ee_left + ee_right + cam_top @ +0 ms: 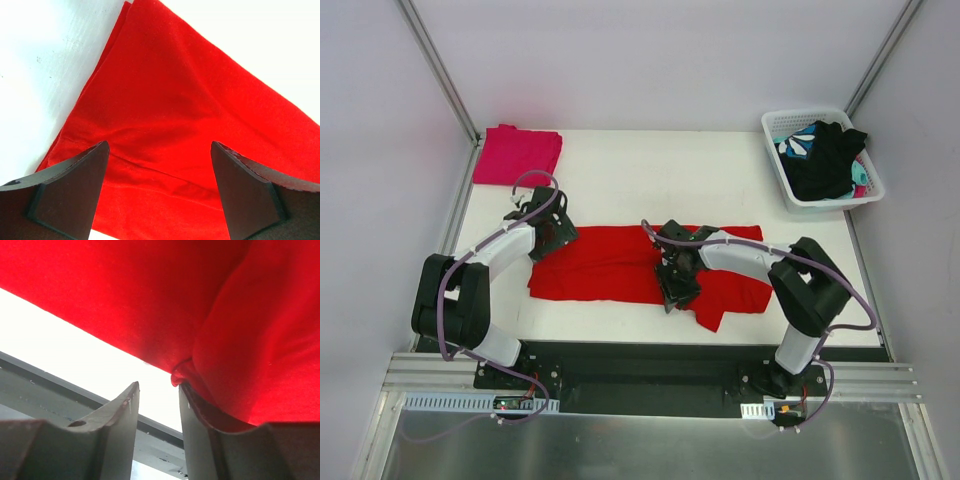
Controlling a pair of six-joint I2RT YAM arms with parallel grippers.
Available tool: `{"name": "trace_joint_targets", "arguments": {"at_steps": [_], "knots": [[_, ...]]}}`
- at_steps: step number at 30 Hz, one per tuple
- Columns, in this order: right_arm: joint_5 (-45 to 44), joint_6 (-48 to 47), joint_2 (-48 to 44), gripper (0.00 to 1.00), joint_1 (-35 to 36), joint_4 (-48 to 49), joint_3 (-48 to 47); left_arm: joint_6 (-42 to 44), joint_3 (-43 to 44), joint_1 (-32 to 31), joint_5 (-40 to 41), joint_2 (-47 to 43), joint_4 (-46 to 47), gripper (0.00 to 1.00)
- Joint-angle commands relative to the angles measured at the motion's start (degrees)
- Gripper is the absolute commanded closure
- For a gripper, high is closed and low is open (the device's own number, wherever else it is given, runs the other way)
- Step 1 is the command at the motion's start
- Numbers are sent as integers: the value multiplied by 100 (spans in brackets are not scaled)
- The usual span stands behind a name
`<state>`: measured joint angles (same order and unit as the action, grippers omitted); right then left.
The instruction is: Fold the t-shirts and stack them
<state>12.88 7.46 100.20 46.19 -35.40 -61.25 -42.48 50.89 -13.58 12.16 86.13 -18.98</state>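
Red t-shirt (610, 265) lies flat at middle of surface (650, 180). Soft, light, limp; likely sags when lifted. Left end effector (157, 150) spread wide above its left end. Right end effector (157, 387) slightly parted, near-edge fold at tips, not pinched. Best hold: edges, corners.

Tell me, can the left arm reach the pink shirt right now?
Probably yes. The pink shirt lies at the far-left corner of the table, just beyond the left gripper, which is open over the left end of the red shirt. Only table surface shows between them.
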Motion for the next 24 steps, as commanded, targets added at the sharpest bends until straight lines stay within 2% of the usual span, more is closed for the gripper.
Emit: {"name": "trace_joint_targets", "arguments": {"at_steps": [1,3,11,15,18,24], "knots": [[-75,89,-44,55,47,-248,-202,-6,166,-65,5,-184,-132,17],[-181,80,-149,51,39,-423,-351,-6,175,-65,5,-210,-141,17],[-734,45,-739,50,4,-995,-773,3,149,-65,-3,-342,-202,18],[-972,9,-985,48,-242,-1197,-915,3,166,-74,-21,-395,-237,17],[-1069,-87,-1117,49,-733,-1128,-845,12,184,-74,-12,-439,-264,17],[-1077,-341,-1205,50,-2157,-600,-572,99,219,-74,84,-509,-351,17]]}}
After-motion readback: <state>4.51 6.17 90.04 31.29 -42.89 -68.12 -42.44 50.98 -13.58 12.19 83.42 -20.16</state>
